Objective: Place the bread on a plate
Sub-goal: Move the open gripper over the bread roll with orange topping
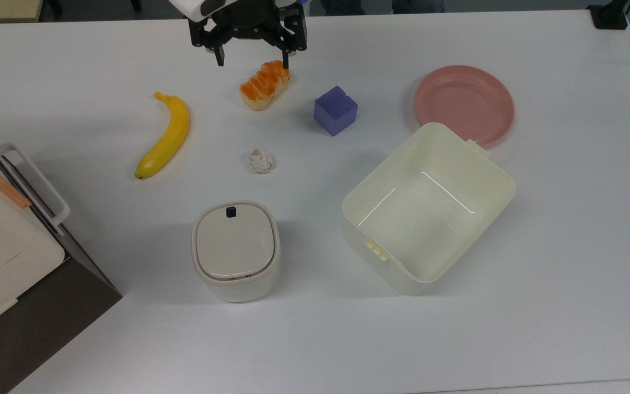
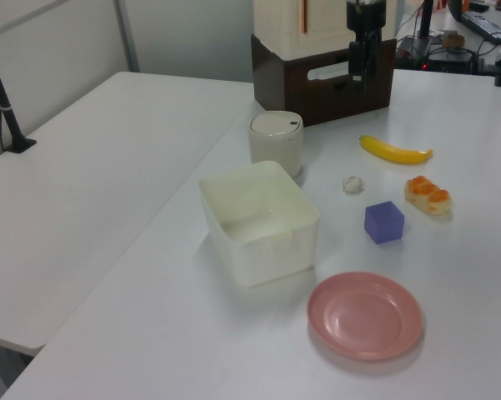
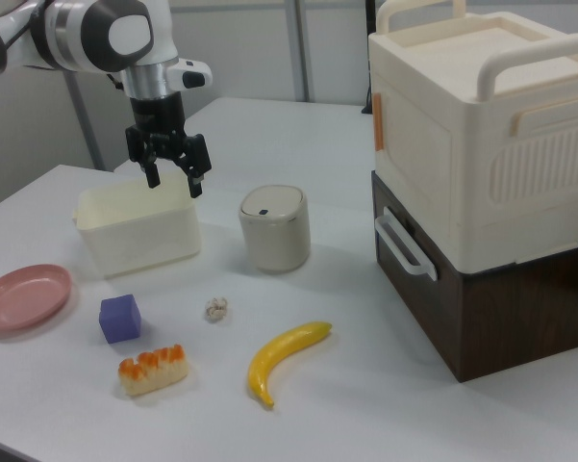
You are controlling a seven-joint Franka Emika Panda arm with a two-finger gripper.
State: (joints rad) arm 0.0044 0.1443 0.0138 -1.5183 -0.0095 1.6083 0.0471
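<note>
Orange-brown ridged bread (image 1: 265, 85), pink plate (image 1: 464, 104), yellow banana (image 1: 165, 136), purple cube (image 1: 336, 110), cream tub (image 1: 429, 207), white table (image 1: 566, 219).
</note>
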